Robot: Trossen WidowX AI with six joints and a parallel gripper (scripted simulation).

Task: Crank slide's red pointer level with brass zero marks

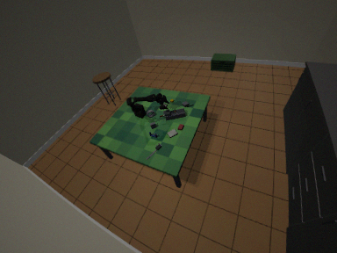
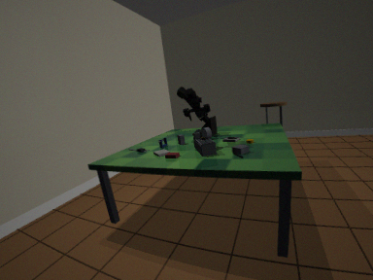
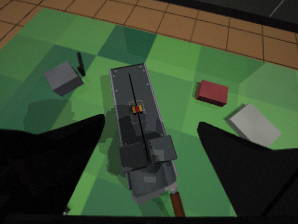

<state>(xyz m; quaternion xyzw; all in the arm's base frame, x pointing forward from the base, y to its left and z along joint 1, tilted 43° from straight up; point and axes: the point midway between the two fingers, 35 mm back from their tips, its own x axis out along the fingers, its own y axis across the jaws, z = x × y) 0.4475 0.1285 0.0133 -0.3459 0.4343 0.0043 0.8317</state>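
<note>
The long grey slide machine (image 1: 177,115) (image 2: 205,146) (image 3: 131,90) sits on the green chequered desk (image 1: 127,132) (image 2: 194,164) (image 3: 30,50), between a grey block (image 1: 185,104) (image 2: 240,150) (image 3: 63,78) and a small red block (image 1: 181,126) (image 2: 172,156) (image 3: 212,93); the black robot hand (image 1: 165,106) (image 2: 187,116) (image 3: 152,122) is released, its fingers spread wide with nothing between them. The crank's brown handle (image 3: 177,205) pokes out at the machine's near end, apart from both fingers (in the wrist view it stands below the gap between their tips); so the grasp is not yet made, and taking the handle, turning it and letting go all seem to be left. A small red pointer (image 3: 137,109) shows in the slot, with brassy yellow marks right at its sides; it looks close to level with them, though I cannot tell whether exactly (it is too small and blurred to judge), so the turning needed may be slight. The handle's lower end is cut off by the wrist view's dark bottom edge; the crank's arm is mostly hidden; in the top and exterior views the pointer cannot be made out.
</note>
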